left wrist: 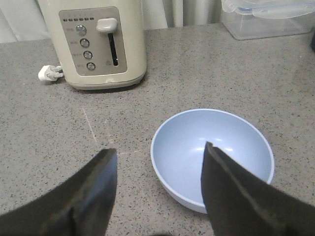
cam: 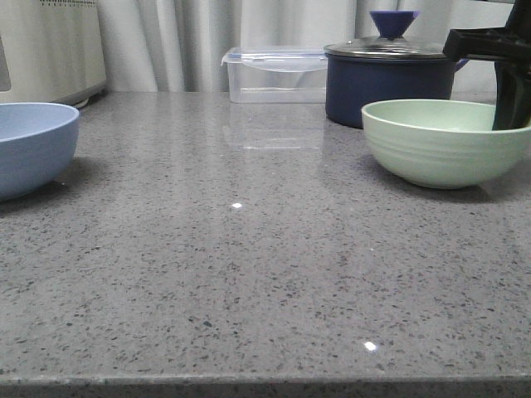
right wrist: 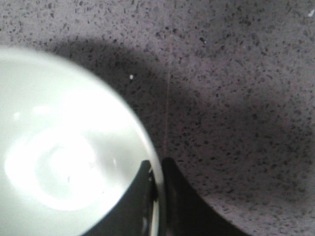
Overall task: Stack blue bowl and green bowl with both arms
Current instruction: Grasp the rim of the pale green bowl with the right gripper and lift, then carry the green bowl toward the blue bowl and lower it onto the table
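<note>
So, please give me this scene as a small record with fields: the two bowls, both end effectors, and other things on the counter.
blue bowl: upright, empty, at the counter's left
green bowl: upright, at the right
left end effector: open, one finger over the blue bowl's rim, nothing gripped
right end effector: shut on the green bowl's rim
stack: not yet done, bowls apart
behind: toaster, clear box, navy pot

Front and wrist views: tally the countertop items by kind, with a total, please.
Bowls: 2, blue bowl and green bowl
Lidded pots: 1, navy pot
Clear lidded containers: 1, container
Toasters: 1, toaster
Total: 5
</note>
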Controlling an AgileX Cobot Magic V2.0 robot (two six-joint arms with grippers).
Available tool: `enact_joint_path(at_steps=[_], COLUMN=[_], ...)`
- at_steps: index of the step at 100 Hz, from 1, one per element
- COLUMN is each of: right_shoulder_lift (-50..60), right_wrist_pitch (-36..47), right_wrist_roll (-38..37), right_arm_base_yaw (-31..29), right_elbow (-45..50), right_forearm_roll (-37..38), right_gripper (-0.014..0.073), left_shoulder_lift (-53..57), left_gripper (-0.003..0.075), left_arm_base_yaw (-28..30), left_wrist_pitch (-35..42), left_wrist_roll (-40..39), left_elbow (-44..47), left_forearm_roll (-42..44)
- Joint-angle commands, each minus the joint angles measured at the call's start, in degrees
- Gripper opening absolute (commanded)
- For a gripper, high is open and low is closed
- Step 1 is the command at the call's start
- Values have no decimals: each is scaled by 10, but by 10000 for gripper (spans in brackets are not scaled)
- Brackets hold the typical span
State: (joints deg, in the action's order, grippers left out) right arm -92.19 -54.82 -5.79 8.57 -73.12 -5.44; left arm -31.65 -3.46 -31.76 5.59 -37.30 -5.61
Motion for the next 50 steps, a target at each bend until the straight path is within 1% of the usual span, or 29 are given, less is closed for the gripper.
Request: enact_joint_path(at_steps=[1,15,27,36,50], right_shoulder_lift=[22,22,22,22,20], right_wrist_pitch=[11,10,-2,-3,10], right_wrist_roll=[4,4,4,4,4], right_arm_base_yaw=[-1,-1,6,27,79], right_elbow=[-17,-19,-35,-52,-79], right_forearm_roll=[2,1,-17,-18,-28], right_gripper=[-85,-80,-80,-80,-80], left_shoulder_lift=[-6,-6,-6,-6,-6], left_gripper=[389,389,389,389,389], left_arm_base_yaw=[1,1,1,1,1], left_wrist_pitch=[46,46,46,46,46], left_wrist_roll=[1,1,1,1,1], left_elbow=[-20,-20,-20,-20,-20], left_forearm_roll=[-6,-6,-6,-6,-6])
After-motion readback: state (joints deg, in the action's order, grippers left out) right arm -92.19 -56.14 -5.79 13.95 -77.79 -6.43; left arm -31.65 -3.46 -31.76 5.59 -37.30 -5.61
